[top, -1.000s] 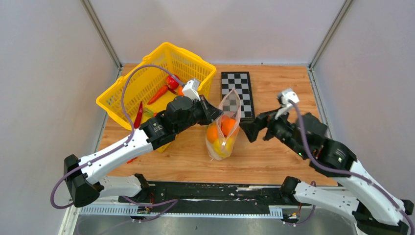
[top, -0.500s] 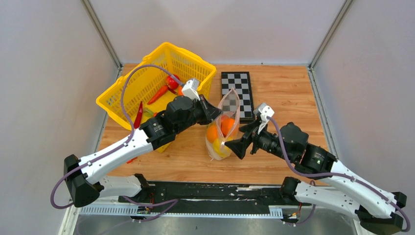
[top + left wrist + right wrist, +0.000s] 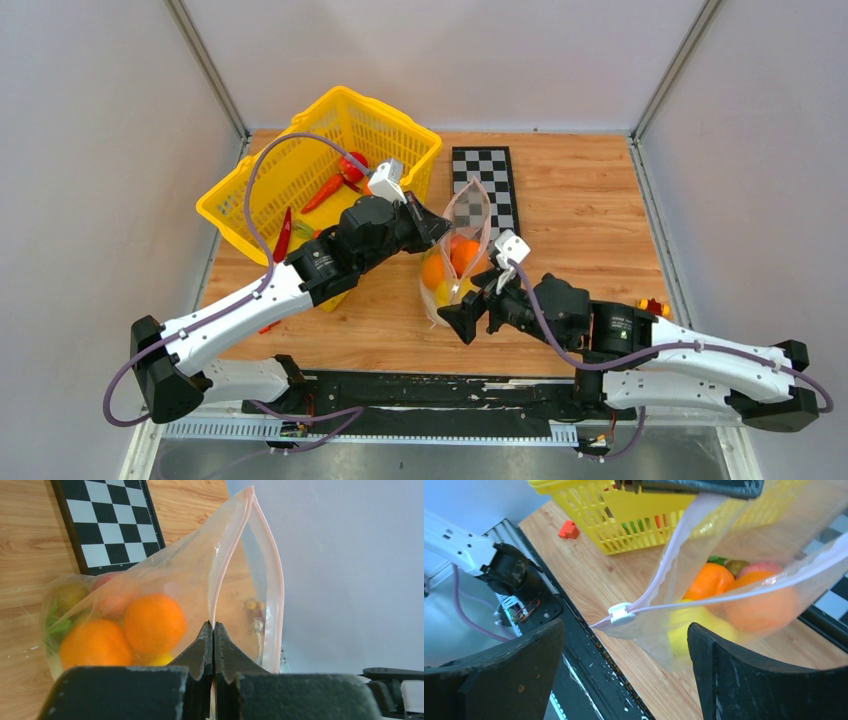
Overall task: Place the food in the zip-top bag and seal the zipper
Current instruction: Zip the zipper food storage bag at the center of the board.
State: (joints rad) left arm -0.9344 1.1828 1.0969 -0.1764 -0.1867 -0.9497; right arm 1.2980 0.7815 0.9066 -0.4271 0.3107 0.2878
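some food (image 3: pixel 152 622) inside the zip-top bag (image 3: pixel 190 565)

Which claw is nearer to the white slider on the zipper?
Right. The open right claw faces the slider, just before it; the left claw pinches the bag rim farther along.

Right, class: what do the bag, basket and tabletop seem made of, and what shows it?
Zip-top bag: thin, clear, glossy plastic; fruit shows through. Basket: yellow moulded plastic, probably; lattice walls. Tabletop: wood or wood-look laminate; visible grain.

Orange food (image 3: pixel 155 622), clear bag (image 3: pixel 245 575), yellow basket (image 3: pixel 300 170), black-and-white checkerboard (image 3: pixel 482 165)
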